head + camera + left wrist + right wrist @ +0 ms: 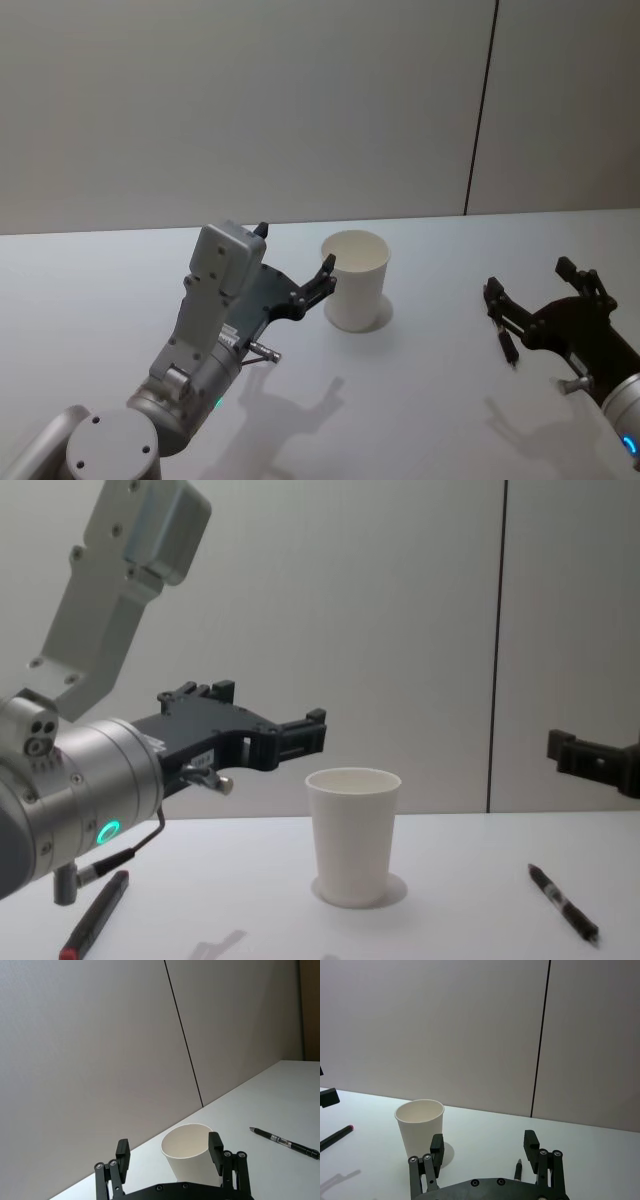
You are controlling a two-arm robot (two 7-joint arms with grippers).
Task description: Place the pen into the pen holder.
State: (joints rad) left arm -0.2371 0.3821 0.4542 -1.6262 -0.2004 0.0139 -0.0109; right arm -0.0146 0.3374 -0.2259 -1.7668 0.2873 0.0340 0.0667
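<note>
The pen holder [355,285] [351,840] is a white paper cup standing upright and empty at the table's middle. It also shows in the wrist views [189,1152] [421,1127]. A black pen [507,345] [563,905] [285,1142] lies flat on the table to the cup's right. My right gripper [528,278] [484,1140] hovers open just above it, and the pen's tip [518,1170] shows between the fingers. My left gripper [295,248] [270,712] [169,1150] hangs open and empty left of the cup, at about rim height.
A second dark pen with a red end [95,915] [335,1136] lies on the table at the left, under my left arm. The white table [420,400] ends at a grey wall with a dark vertical seam [482,110].
</note>
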